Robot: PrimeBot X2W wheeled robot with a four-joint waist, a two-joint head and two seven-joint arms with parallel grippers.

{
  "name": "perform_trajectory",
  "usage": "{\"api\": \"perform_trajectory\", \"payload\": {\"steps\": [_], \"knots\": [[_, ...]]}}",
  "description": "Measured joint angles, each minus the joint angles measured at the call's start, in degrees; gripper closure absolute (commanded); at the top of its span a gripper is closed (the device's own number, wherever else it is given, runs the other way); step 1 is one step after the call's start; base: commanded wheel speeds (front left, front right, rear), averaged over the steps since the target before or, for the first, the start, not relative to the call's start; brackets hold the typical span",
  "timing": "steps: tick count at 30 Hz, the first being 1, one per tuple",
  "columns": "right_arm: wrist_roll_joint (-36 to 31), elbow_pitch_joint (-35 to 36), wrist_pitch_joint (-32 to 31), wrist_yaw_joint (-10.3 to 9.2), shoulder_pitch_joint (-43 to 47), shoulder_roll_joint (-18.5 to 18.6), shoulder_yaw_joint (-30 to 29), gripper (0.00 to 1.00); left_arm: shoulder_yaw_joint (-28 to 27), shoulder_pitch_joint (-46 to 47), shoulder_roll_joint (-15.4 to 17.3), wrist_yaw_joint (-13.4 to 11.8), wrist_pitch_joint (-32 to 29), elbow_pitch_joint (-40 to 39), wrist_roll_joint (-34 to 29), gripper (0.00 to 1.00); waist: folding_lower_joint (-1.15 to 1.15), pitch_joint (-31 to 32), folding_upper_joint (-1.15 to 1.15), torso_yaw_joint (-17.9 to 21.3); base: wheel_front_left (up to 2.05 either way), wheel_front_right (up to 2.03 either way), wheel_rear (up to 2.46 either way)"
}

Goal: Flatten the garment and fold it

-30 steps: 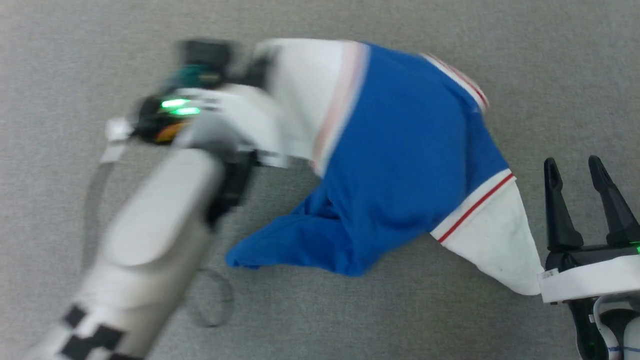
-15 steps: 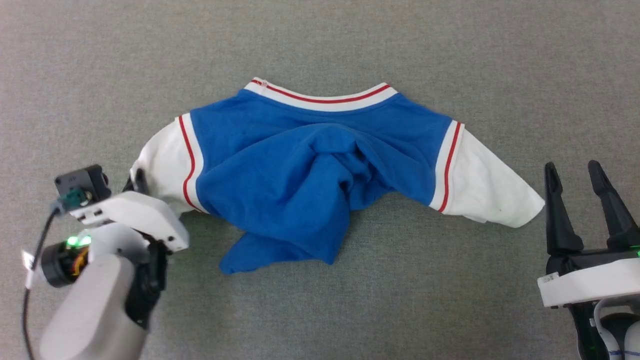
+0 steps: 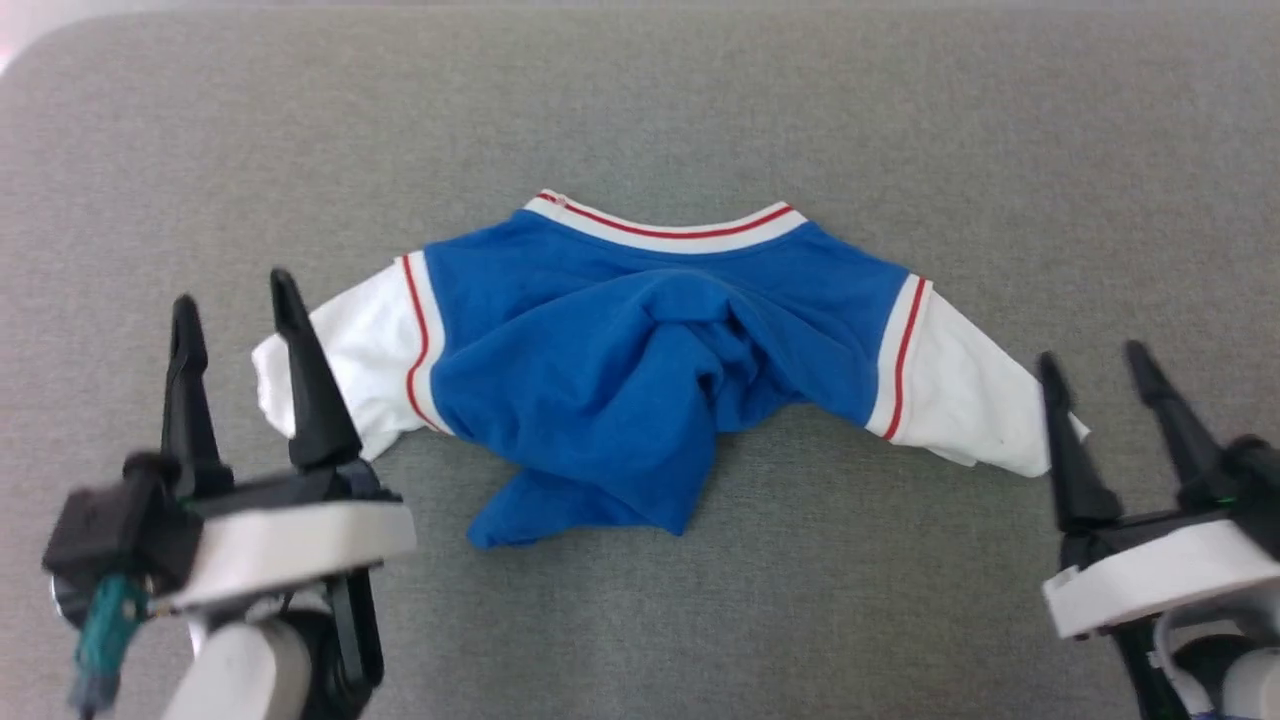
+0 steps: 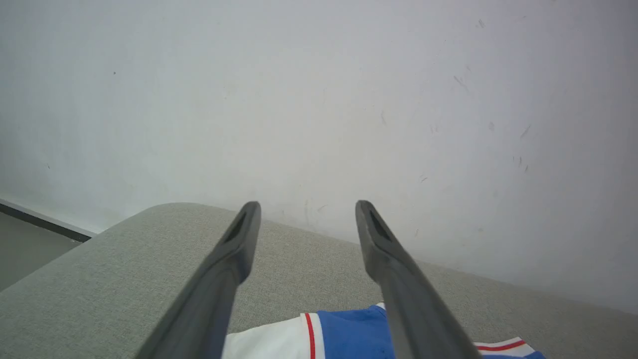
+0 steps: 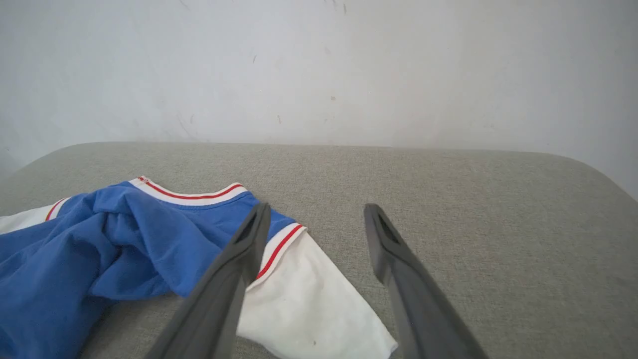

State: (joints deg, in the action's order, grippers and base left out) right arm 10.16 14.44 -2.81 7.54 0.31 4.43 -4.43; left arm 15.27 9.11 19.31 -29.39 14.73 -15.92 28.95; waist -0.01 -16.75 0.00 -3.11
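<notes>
garment: bright blue body, white sleeves, white collar and sleeve bands each with a thin red stripe. fabric surface under garment: plain grey.

Garment: soft cloth, matt, with a fine knit look. The blue body creases softly. The white sleeves look like the same cloth, and the one toward the right edge carries a small dark speck.

Upholstered surface: grey woven fabric, matt, with a coarse visible weave.

My left gripper and right gripper: fingers are dark, matt and smooth. They look like plastic, though I cannot confirm it.

My white wrist housing: hard and smooth with a faint sheen.

Wall: pale, matt, marked with fine scuffs and scratches.
</notes>
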Motion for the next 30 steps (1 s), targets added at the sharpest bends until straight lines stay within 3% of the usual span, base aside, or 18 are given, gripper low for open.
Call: {"api": "perform_trajectory", "payload": {"steps": [6, 14, 20, 27, 28, 29, 30], "knots": [[2.15, 0.53, -6.76, 0.0, -2.17, 5.05, 9.78, 0.0, -0.85, -6.93, -4.39, 0.38, 0.01, -4.42, -5.5, 0.0, 0.0, 1.22, 0.0, -1.87, 0.0, 0.0, 0.0], [6.3, -2.01, -20.35, 0.0, -9.54, 10.61, 25.7, 0.0, -1.38, -9.18, -8.44, 4.32, 0.01, -3.82, -8.45, 0.0, 0.0, 1.44, 0.0, -4.51, 0.0, 0.0, 0.0], [5.98, -8.66, -25.97, 0.01, -18.37, 12.3, 33.46, 0.0, -2.26, -8.61, -10.99, 6.91, 0.01, -2.93, -9.4, 0.0, 0.01, -0.69, 0.0, -5.49, 0.0, 0.0, 0.0], [3.92, -20.4, -27.95, 0.0, -27.1, 12.7, 40.4, 0.0, -2.48, -7.25, -13.71, 9.49, 0.01, -0.38, -10.34, 0.0, 0.02, -3.18, 0.0, -6.65, 0.0, 0.0, 0.0], [3.9, -21.82, -28.0, 0.0, -27.74, 12.62, 41.03, 0.59, -2.5, -7.15, -13.94, 9.81, 0.01, -0.1, -10.49, 0.0, 0.02, -3.38, 0.0, -6.86, 0.0, 0.0, 0.0], [3.89, -22.78, -27.82, 0.0, -28.42, 12.59, 41.64, 1.0, -2.54, -6.92, -14.13, 10.18, 0.01, 0.12, -10.57, 0.0, 0.02, -3.57, 0.0, -7.07, 0.0, 0.0, 0.0], [3.91, -23.72, -27.38, 0.0, -29.14, 12.39, 41.89, 1.0, -2.57, -6.61, -14.33, 10.32, 0.01, 0.31, -10.67, 0.0, 0.01, -3.77, 0.0, -7.26, 0.0, 0.0, 0.0]]}}
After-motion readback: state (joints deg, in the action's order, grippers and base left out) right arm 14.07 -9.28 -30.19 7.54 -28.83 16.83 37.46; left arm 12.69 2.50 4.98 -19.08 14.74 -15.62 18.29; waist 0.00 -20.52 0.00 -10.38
